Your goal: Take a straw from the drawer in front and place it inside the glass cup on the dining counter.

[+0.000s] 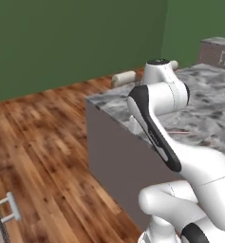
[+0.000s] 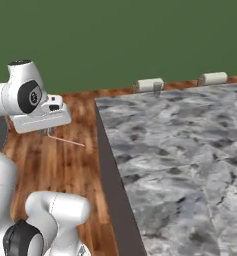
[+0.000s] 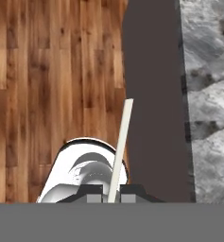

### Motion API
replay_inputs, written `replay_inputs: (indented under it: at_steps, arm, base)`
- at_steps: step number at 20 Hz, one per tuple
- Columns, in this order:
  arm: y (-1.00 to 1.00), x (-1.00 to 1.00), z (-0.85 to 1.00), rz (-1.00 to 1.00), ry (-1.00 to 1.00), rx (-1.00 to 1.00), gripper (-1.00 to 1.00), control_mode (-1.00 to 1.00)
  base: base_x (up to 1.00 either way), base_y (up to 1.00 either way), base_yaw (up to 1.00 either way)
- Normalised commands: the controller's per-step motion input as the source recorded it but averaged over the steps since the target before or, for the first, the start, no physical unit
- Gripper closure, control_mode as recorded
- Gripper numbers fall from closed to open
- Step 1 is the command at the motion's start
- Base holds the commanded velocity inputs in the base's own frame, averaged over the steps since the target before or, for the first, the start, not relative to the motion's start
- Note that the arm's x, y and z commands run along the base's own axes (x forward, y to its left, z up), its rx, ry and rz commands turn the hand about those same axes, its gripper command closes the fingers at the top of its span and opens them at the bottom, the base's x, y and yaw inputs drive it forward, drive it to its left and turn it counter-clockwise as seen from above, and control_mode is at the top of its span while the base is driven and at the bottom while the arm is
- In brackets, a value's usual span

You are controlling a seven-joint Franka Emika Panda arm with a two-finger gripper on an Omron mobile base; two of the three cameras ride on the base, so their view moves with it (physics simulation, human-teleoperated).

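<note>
My gripper point(image 3: 109, 198) is clamped on the straw point(image 3: 120, 149), which juts out from between my fingertips over the wood floor point(image 3: 52, 71), just left of the dining counter point(image 2: 180, 150) and short of its near-left edge; both views agree

There are no words, numbers, labels or signs to read anywhere. The dining counter point(image 2: 180, 150) has only grey and white swirls on its top, and the green wall behind it is plain.
</note>
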Motion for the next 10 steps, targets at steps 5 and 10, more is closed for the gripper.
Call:
replay_inputs:
  at_steps: [5,10]
  arm:
    - [0.0,0.0,0.0,0.0,0.0,0.0,1.0,1.0]
    - [0.0,0.0,0.0,0.0,0.0,0.0,1.0,1.0]
  base:
    - [0.79,0.27,0.04]
    - [0.78,0.25,0.06]
